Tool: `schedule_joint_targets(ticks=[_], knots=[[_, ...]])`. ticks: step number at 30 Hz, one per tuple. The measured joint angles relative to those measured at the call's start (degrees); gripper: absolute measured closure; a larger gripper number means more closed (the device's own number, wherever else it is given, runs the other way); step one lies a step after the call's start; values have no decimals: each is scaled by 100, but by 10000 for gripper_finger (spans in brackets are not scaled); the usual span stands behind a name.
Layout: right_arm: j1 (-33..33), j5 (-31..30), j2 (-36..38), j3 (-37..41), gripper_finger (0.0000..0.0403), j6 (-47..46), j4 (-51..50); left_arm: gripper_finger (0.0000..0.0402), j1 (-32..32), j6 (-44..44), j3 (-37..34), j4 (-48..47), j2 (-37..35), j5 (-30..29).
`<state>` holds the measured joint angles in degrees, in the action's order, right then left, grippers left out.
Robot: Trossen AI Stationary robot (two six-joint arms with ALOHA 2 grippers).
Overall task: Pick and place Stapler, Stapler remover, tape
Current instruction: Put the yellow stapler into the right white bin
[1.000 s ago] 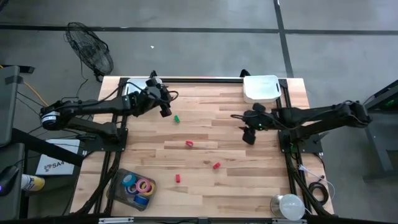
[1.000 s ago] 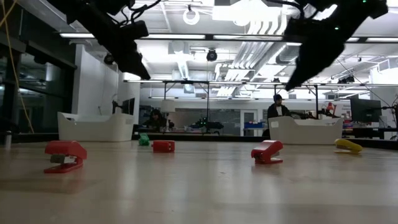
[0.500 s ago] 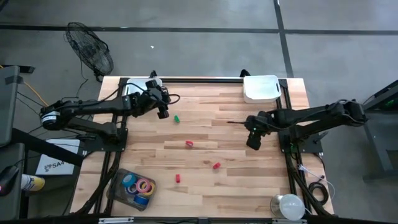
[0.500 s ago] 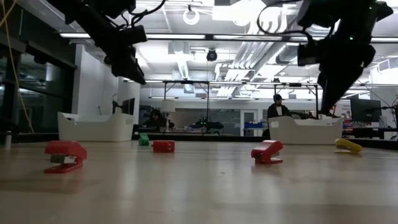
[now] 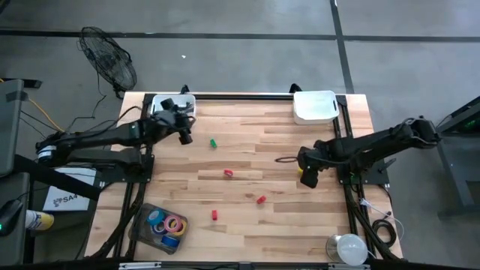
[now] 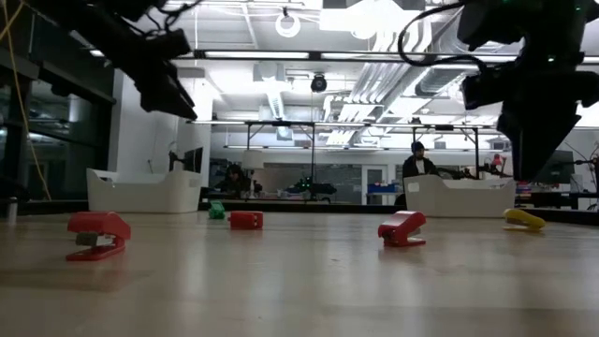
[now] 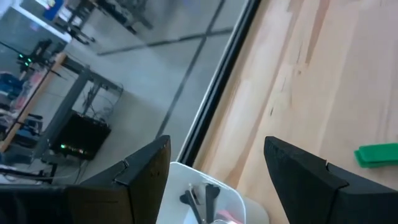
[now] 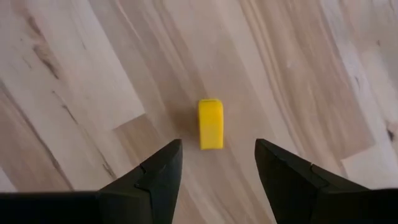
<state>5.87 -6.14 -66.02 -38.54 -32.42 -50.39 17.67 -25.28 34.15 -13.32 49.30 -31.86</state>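
Big wooden table, stuff scattered all over; my right gripper hangs over the right-hand part with fingers spread, the yellow stapler sitting dead centre in the gap below. I'd say drop straight down, keep it centred, close across the narrow sides. Left gripper, also apart, waits at the far left corner by the white bin. Tape rolls sit in the tray at the near left corner; green stapler lies toward the far side.

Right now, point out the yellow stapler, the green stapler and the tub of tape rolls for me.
yellow stapler (image 8: 211, 124), right wrist view, middle of its top.
green stapler (image 5: 213, 142), high view, its middle.
tub of tape rolls (image 5: 140, 222), high view, its rim.
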Motion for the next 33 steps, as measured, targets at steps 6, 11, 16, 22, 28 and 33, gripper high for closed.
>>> schedule_joint_targets(ticks=[6, 11, 16, 22, 28, 33], knots=[[525, -490, 0, 0, 208, -393, 35, 147, 2, -225, -673, 335, -1070, 453], [799, -783, 0, 50, 208, -663, 194, 147, -2, -361, -793, 415, -1746, 1194], [885, -471, 0, 642, 208, -781, 913, 147, -7, -430, -797, 237, -1991, 1683], [880, -467, 0, 1082, 208, -853, 1322, 147, -7, -492, -798, 237, -1964, 1978], [863, -498, 0, 1466, 208, -629, 1990, 147, -7, -492, -802, 231, -1941, 2059], [789, -635, 13, 1737, 208, -560, 2423, 147, -7, -492, -801, 236, -1941, 2103]])
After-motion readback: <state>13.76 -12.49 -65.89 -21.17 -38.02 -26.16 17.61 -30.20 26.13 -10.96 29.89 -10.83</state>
